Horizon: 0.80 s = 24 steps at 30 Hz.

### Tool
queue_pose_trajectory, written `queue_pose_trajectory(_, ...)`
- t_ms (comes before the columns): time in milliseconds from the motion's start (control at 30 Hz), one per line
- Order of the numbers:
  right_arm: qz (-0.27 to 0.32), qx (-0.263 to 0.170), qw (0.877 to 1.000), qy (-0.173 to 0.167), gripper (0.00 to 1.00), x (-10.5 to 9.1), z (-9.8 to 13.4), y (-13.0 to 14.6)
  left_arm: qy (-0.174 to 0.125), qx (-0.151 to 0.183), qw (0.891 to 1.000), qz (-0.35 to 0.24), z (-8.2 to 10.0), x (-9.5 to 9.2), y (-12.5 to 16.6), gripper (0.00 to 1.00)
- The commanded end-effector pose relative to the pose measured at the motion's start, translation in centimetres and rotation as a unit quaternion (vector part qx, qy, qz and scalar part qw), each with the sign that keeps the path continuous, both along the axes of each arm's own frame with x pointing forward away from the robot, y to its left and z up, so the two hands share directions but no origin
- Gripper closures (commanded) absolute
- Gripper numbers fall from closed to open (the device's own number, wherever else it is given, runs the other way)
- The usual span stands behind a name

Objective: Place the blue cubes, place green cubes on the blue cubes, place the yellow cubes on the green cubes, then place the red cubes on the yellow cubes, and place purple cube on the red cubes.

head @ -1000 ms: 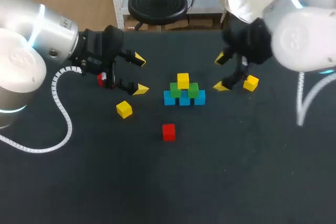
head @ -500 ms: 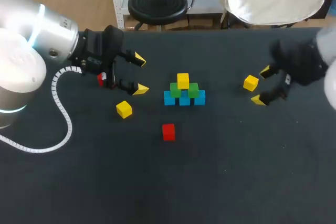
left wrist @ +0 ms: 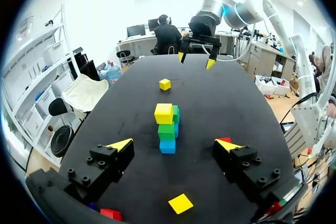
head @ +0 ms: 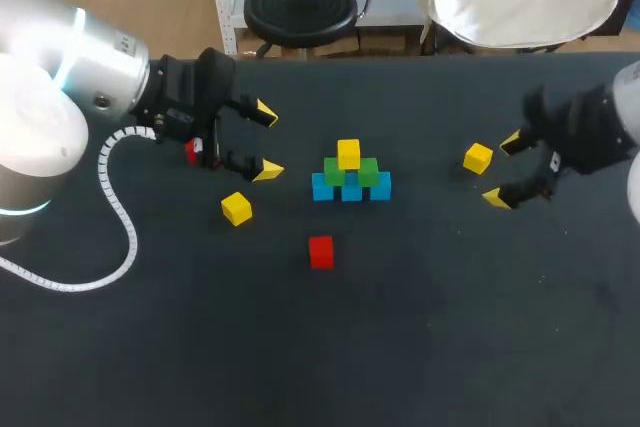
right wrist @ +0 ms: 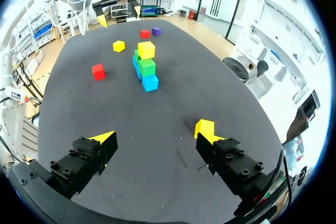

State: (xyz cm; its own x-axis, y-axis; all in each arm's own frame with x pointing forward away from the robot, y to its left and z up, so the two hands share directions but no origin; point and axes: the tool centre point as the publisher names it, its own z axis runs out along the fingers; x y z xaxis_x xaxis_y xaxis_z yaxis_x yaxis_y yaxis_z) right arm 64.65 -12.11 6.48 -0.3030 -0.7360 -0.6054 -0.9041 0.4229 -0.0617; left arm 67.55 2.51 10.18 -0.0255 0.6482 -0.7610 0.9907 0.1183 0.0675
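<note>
The bench [head: 420, 347] carries everything. The stack [head: 350, 175] stands mid-bench: a row of blue cubes [head: 351, 190], two green cubes [head: 368, 171] on them, and one top yellow cube [head: 348, 154]. The yellow layer looks unfinished to me.

The right gripper [head: 503, 170] hangs near the right edge and is much the nearer to the loose yellow cube [head: 478, 158]. The left gripper [head: 266, 142] is well apart from that cube, on the stack's other side toward the left edge.

The loose yellow cube rests on the bench between the stack and the right edge. It lies just off the right gripper's finger nearer the far edge, on the stack side of it — not in the gap. In the right wrist view it may be touching that fingertip, but the two yellows merge, so I cannot say.

To straddle the cube, the gripper would have to shift toward the stack and a little toward the far edge — a cube gives no long axis to favour. Both grippers' fingers are spread wide and hold nothing.
</note>
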Motion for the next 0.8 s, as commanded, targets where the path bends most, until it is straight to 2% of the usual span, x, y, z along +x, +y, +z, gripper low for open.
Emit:
queue_pose_trajectory(33, -0.009, 0.005, 1.0, -0.014, 0.0, 1.1, -0.6, -1.1, -0.003, -0.003, 1.0, 0.0, -0.1, -0.1, 0.1, 0.0)
queue_pose_trajectory(67, -0.012, -0.002, 1.0, -0.016, 0.0, 1.5, -0.6, -1.3, -0.003, -0.003, 1.0, 0.0, -0.1, -0.1, 0.1, 0.0)
queue_pose_trajectory(267, -0.025, 0.015, 0.999, -0.027, 0.0, 3.6, -0.7, -1.9, -0.003, -0.003, 1.0, 0.0, -0.1, -0.1, 0.1, 0.0)
queue_pose_trajectory(500, -0.037, 0.045, 0.998, -0.02, 0.0, 4.4, -2.4, -1.4, -0.003, -0.003, 1.0, 0.0, -0.1, -0.1, 0.1, 0.0)
queue_pose_trajectory(667, -0.039, 0.064, 0.997, -0.036, 0.0, 5.2, -3.6, -2.5, -0.003, -0.003, 1.0, 0.0, -0.1, -0.1, 0.1, 0.0)
queue_pose_trajectory(800, -0.03, 0.066, 0.996, -0.048, 0.0, 5.9, -3.5, -2.8, -0.003, -0.003, 1.0, 0.0, -0.1, -0.1, 0.1, 0.0)
